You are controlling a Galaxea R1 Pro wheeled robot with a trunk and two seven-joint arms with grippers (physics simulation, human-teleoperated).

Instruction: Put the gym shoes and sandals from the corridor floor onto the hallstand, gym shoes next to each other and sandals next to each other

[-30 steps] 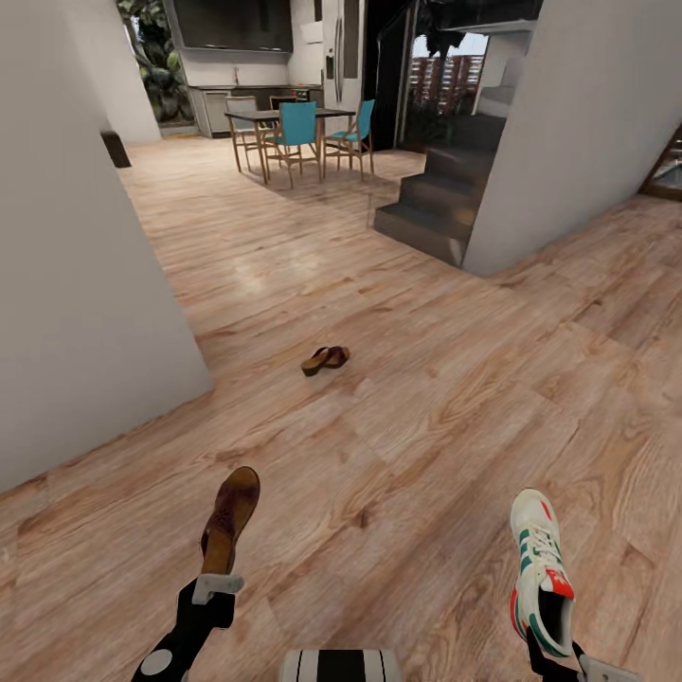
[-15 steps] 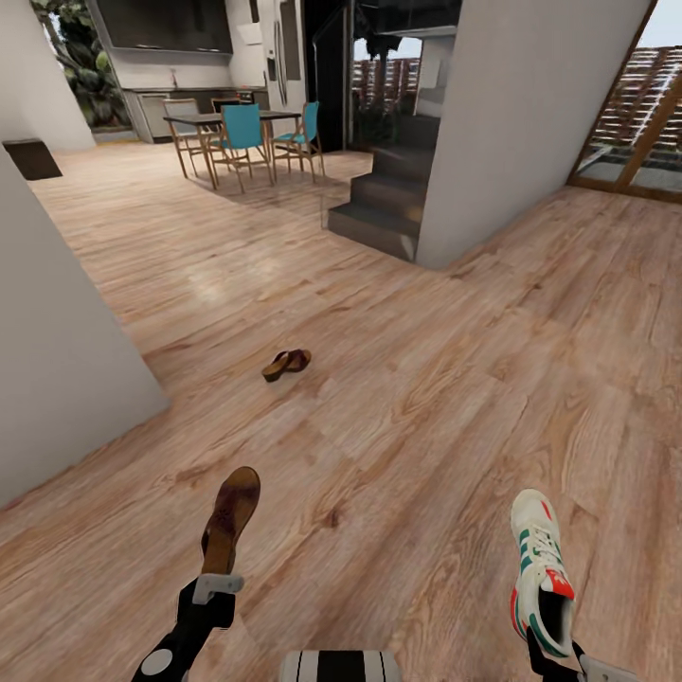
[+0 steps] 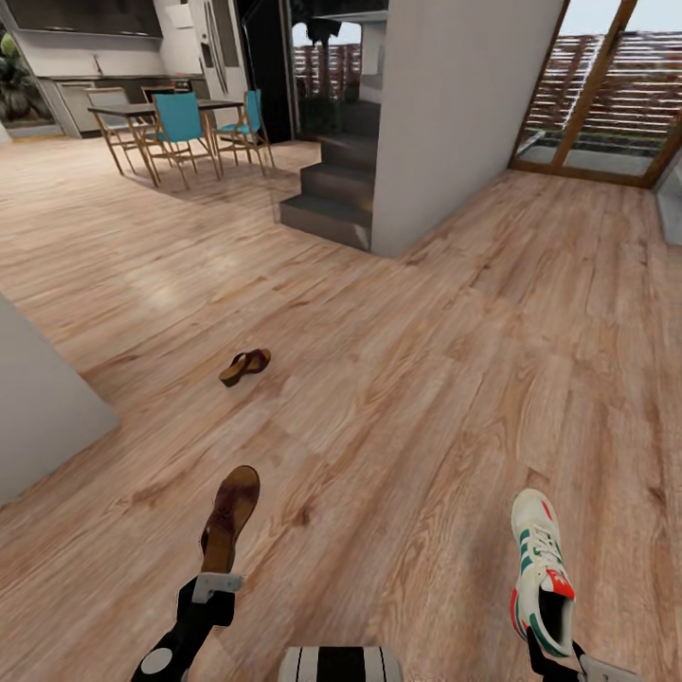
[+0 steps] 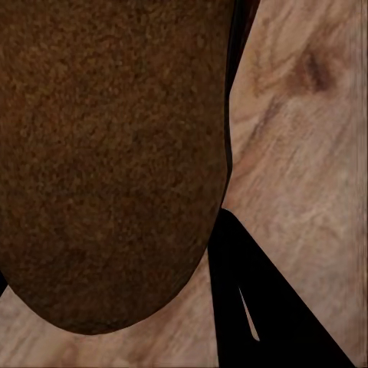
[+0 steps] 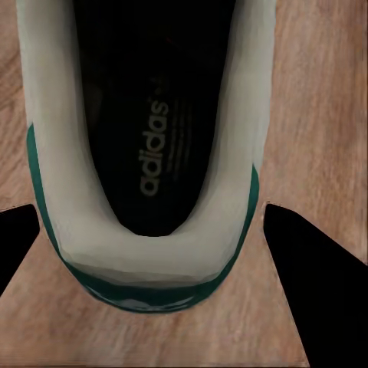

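Observation:
My left gripper (image 3: 216, 583) is shut on the heel of a dark brown sandal (image 3: 230, 519), held low over the corridor floor (image 3: 426, 379). Its brown sole (image 4: 107, 153) looms close in the left wrist view, with one dark finger (image 4: 261, 307) beside it. At the lower right, my right gripper (image 3: 549, 654) is shut on the heel of a white gym shoe (image 3: 538, 568) with green stripes. The shoe's heel and insole (image 5: 146, 253) sit between two dark fingers (image 5: 307, 268). A second sandal (image 3: 244, 366) lies on the floor ahead to the left. The hallstand is out of view.
A white wall corner (image 3: 38, 407) juts in at the left. Dark steps (image 3: 332, 194) and a white pillar (image 3: 445, 114) stand ahead. A dining table with teal chairs (image 3: 175, 118) is far left, and a slatted glass door (image 3: 606, 95) far right.
The whole view has swung to the right, so the room and the floor sandal sit further left in the picture. Both arms and the held shoes keep their places.

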